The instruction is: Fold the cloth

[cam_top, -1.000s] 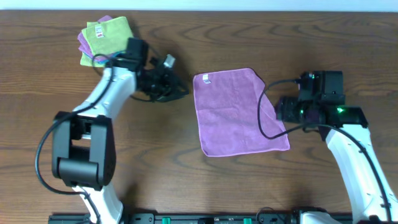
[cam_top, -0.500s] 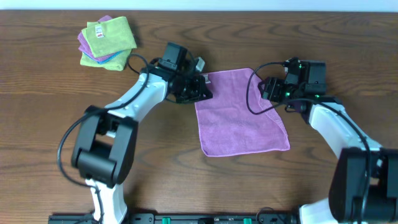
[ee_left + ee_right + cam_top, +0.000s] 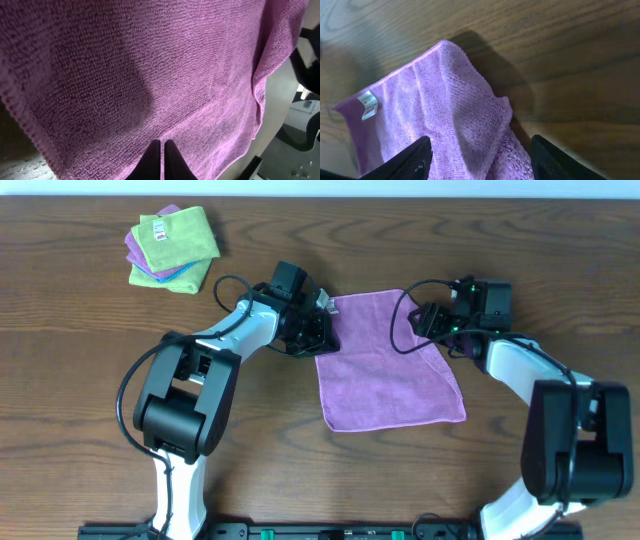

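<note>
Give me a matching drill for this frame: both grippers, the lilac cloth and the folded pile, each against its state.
Things
1. left gripper
2. right gripper
3. lilac cloth
4. folded cloth stack, lime-green on top

States
A. open, fingers either side of a cloth corner
B. folded, apart from both arms
C. shut, pinching the cloth
D. spread out, not yet folded

Pairs: 1-C, 2-A, 3-D, 4-B

Lilac cloth (image 3: 451, 102) corner humped between spread jaws, white tag (image 3: 368, 105) left
</note>
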Available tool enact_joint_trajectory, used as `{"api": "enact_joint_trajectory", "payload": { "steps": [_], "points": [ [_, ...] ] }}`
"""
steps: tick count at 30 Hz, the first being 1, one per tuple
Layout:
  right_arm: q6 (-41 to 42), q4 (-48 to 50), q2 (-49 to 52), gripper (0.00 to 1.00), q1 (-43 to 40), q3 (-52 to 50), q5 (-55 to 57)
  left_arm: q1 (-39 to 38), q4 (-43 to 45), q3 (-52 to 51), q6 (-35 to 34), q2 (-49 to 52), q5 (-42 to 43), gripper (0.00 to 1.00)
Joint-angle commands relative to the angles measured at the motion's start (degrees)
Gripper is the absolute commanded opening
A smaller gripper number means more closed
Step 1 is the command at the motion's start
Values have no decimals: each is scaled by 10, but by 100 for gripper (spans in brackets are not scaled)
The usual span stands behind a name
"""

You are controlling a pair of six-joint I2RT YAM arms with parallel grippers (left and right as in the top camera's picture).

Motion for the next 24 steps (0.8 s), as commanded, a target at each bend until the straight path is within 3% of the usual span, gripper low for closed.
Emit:
{"api": "enact_joint_trajectory", "payload": {
  "steps": [1, 16, 18, 21, 24],
  "points": [
    [25, 19, 15, 61, 8, -4, -13, -2, 0, 1, -9, 0, -7, 6],
    [70, 79, 52, 54, 9, -4, -28, -2, 0, 1, -18, 0, -6, 6],
    [71, 83, 52, 49, 9, -4, -28, -2, 0, 1, -20, 0, -7, 6],
    [76, 95, 52, 30, 10, -4, -28, -2, 0, 1, -20, 0, -7, 6],
    [82, 115, 55, 25, 15, -4, -28, -2, 0, 1, -20, 0, -7, 6]
  ]
}}
